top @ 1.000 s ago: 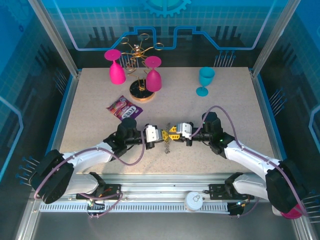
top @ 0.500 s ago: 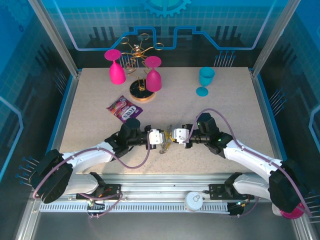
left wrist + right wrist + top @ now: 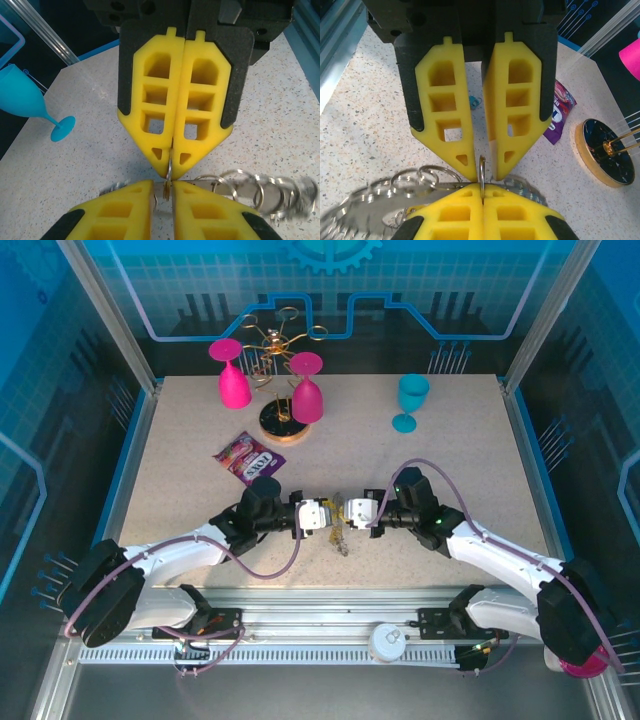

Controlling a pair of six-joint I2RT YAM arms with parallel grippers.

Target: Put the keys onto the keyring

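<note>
Nose to nose, low over the near middle of the desk (image 3: 450, 450). Pinching one thin wire loop of the keyring (image 3: 385, 197) edge-on in the right end effector (image 3: 168, 171), pressed fully together, probably to hold that loop steady as a target. Straddling the same loop with the left end effector (image 3: 483, 176), parted just a crack, not gripping. Letting the rest of the ring hang between the two. Can't pick out the keys among the loops. Further back, well clear: purple packet (image 3: 247, 456), stand base (image 3: 283, 430), teal glass (image 3: 410, 400).
</note>
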